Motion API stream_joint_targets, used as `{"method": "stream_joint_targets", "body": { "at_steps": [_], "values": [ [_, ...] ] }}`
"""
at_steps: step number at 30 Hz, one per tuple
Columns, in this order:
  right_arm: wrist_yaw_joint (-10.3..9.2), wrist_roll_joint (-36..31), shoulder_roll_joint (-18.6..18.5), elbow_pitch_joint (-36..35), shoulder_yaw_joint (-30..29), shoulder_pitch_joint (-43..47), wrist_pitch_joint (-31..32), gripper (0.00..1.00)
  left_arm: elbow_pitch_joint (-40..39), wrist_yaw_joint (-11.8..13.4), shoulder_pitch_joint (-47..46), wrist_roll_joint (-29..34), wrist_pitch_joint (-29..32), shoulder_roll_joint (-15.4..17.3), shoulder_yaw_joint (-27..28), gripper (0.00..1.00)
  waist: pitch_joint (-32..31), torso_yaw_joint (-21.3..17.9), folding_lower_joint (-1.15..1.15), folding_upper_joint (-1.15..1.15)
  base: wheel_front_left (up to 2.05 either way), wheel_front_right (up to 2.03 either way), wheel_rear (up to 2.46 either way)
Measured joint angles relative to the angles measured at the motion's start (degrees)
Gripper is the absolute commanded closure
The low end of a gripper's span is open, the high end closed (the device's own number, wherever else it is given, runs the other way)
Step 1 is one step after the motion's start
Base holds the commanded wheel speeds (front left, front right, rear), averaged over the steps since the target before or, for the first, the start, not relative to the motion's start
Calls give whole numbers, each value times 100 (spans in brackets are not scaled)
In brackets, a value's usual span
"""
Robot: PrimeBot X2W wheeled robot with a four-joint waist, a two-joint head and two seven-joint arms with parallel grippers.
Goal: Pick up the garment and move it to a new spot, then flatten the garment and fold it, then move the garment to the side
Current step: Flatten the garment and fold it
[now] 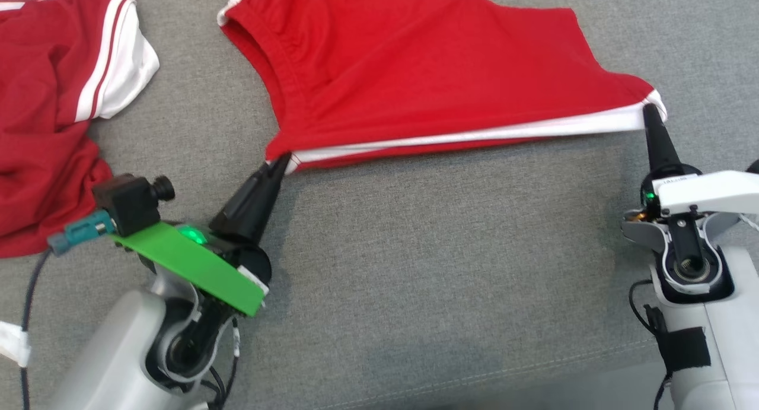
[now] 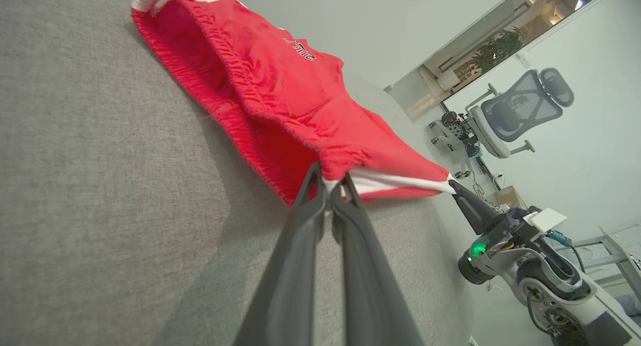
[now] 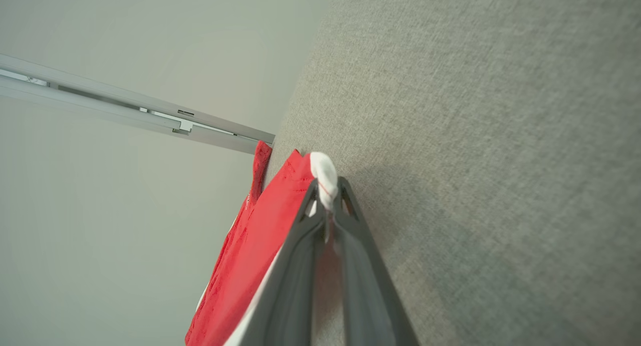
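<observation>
Head view: the left pincer and right pincer each pinch a hem corner of the red garment, pulling it taut over the grey surface, apparently to flatten it.

Both arms extended forward. The left gripper, two long dark tapered fingers, rises from a pale grey forearm at near left and slants up and rightward, jaws pressed together on the near left corner of the red garment with white hem. The right gripper, on a white forearm at right, points almost straight away, jaws clamped on the hem's right corner.
</observation>
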Motion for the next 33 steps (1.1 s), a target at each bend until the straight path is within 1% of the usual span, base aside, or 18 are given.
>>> {"method": "stream_joint_targets", "body": {
  "at_steps": [4,6,10,12,14,16,19,23,25,28,30,33],
  "values": [
    [79,67,-201,-43,-185,383,2,100,-118,-43,481,-1,-55,-66,-321,100,-159,18,0,0,0,0,0],
    [133,202,-263,-108,-286,701,49,100,-108,-70,845,-67,-110,-145,-425,100,-235,52,0,0,0,0,0],
    [245,1055,-24,-345,-671,1391,270,100,-135,-71,1641,-374,-308,-313,-479,100,-397,136,0,0,0,0,0],
    [299,1392,20,-568,-867,1714,402,100,-222,-70,1960,-509,-400,-378,-463,100,-488,172,0,0,0,0,0],
    [301,1558,4,-825,-978,2008,534,100,-377,-70,2179,-600,-457,-411,-453,100,-575,207,0,0,0,0,0],
    [352,1628,-80,-1069,-978,2253,708,100,-536,-70,2353,-747,-460,-381,-420,100,-646,241,0,0,0,0,0],
    [358,1633,-255,-1384,-895,2458,949,100,-697,-71,2591,-826,-458,-238,-399,100,-707,280,0,0,0,0,0],
    [355,1595,-442,-1785,-778,2434,1099,100,-935,-70,2643,-907,-292,-15,-442,100,-652,287,0,0,0,0,0],
    [331,1594,-467,-1972,-738,2284,1143,100,-1101,-69,2630,-1084,-145,14,-457,100,-591,288,0,0,0,0,0],
    [166,1507,-512,-2167,-581,1819,1211,100,-1355,-57,2531,-1318,88,29,-452,100,-465,293,0,0,0,0,0],
    [62,1389,-599,-2310,-409,1470,1321,100,-1568,43,2354,-1540,202,34,-341,100,-366,299,0,0,0,0,0],
    [-142,1243,-651,-2432,-230,895,1378,100,-1828,222,1937,-1614,341,158,-71,100,-200,317,0,0,0,0,0]
  ]
}}
